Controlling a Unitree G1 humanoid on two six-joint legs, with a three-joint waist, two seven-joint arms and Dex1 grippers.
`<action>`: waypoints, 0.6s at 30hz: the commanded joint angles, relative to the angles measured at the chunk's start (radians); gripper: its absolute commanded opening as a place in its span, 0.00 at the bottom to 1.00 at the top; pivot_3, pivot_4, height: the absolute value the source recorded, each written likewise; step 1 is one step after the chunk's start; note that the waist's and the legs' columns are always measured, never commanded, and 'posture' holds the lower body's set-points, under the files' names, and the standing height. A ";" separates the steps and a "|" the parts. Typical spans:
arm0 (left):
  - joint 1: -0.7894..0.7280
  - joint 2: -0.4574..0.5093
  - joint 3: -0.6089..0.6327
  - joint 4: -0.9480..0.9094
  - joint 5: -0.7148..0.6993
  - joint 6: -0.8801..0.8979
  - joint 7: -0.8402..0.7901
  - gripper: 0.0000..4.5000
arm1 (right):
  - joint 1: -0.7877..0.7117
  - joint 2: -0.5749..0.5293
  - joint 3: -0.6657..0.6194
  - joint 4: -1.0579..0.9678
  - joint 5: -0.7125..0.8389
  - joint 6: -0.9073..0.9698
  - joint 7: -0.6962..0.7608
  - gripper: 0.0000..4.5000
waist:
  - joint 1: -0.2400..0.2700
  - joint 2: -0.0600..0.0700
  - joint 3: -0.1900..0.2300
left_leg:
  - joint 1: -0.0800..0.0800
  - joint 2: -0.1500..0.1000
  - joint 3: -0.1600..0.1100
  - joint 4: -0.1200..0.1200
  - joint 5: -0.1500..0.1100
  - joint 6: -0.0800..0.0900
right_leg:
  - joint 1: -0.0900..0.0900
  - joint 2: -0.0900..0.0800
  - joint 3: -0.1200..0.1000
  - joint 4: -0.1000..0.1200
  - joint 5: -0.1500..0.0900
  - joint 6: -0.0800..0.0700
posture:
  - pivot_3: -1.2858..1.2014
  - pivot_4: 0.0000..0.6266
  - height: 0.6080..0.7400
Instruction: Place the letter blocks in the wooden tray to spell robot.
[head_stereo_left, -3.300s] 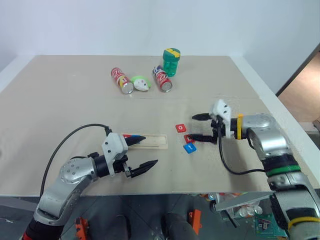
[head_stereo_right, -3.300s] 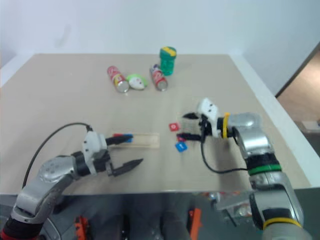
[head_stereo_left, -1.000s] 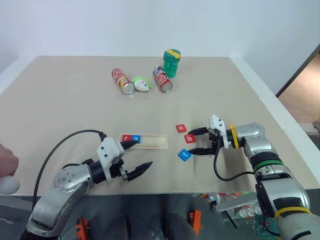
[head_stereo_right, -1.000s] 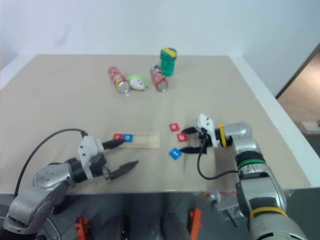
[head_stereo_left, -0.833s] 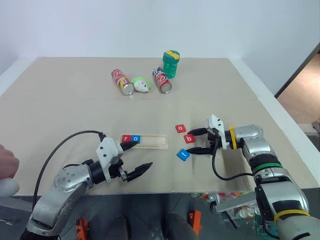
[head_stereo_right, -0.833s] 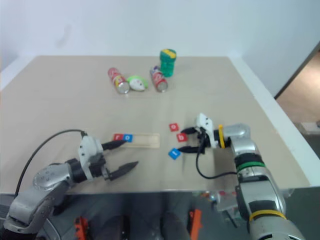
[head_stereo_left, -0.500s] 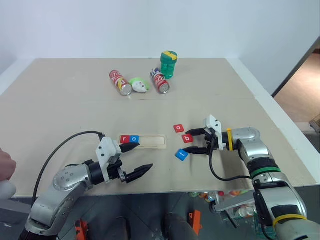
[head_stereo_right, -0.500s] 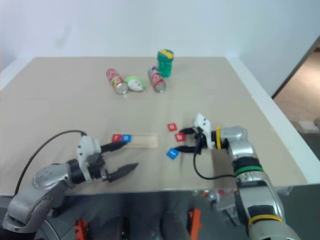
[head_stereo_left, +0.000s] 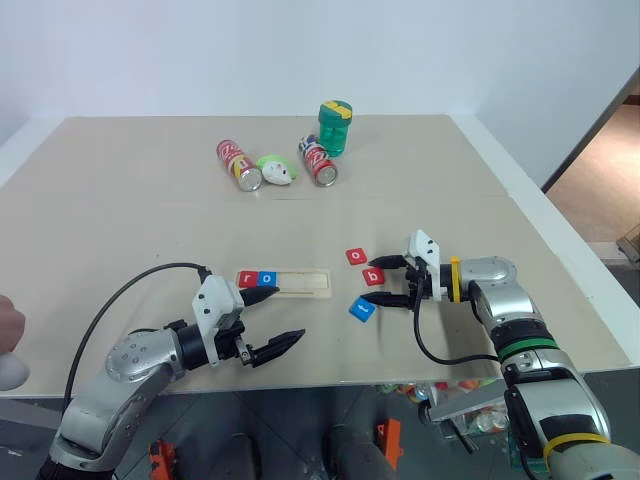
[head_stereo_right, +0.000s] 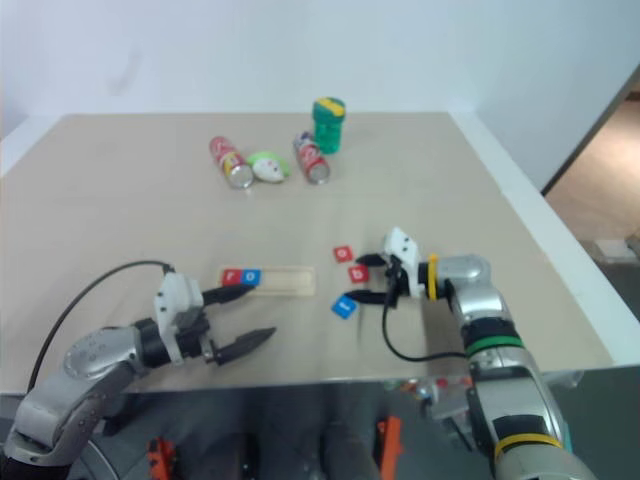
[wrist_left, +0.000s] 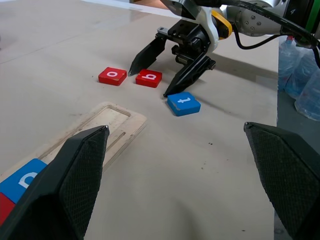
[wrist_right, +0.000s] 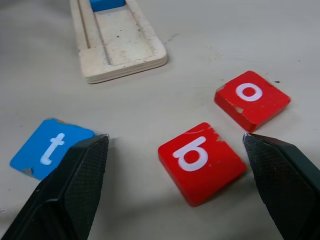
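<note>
Standing by the counter (head_stereo_left: 120, 200), this is what I see:

Right fingers (head_stereo_left: 388, 280): spread wide, holding nothing, low over the counter, pointing toward the tray.
Red b (wrist_right: 201, 161): flat on the counter between the two right fingers, touching neither as far as I can tell.
Red o (wrist_right: 252, 99): loose on the counter just beyond the b, beside the far right fingertip.
Blue t (wrist_right: 51, 148): loose, lying askew just outside the near right fingertip.
Tray (head_stereo_left: 300, 283): lies between the two sets of fingers, its empty end toward the right ones.
Red r (head_stereo_left: 246, 279) and blue o (head_stereo_left: 266, 278): side by side in the tray's groove, at the end next to the left fingers.
Left fingers (head_stereo_left: 273, 319): wide open and empty, one tip over the tray's filled end, the other out over bare counter.
Two soda cans (head_stereo_left: 238, 164), a green cup (head_stereo_left: 335, 128) and a small white-green toy (head_stereo_left: 276, 169): well beyond all the fingers, at the far side.
</note>
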 joint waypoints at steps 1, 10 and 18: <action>0.001 0.011 -0.003 -0.021 0.007 -0.012 -0.005 1.00 | -0.030 -0.010 -0.008 0.026 0.007 -0.031 0.019 0.93 | 0.000 0.000 0.000 | 0.000 0.000 0.000 0.000 0.000 0.000 | 0.000 0.000 0.000 0.000 0.000 0.000 | 0.52 0.24 0.99; 0.013 0.014 -0.001 -0.021 0.015 -0.012 -0.006 1.00 | -0.009 -0.043 0.015 -0.011 0.017 0.010 0.116 0.89 | 0.000 0.000 0.000 | 0.000 0.000 0.000 -0.001 0.000 0.000 | 0.000 0.000 0.000 0.000 -0.001 0.000 | 0.52 0.24 0.99; 0.008 0.016 -0.004 -0.010 0.022 -0.014 -0.008 1.00 | -0.019 -0.043 0.013 -0.005 0.016 0.009 0.121 0.28 | 0.000 0.000 0.000 | 0.001 0.000 -0.001 -0.003 0.000 0.000 | 0.000 0.000 0.000 0.000 -0.002 -0.001 | 0.52 0.24 0.99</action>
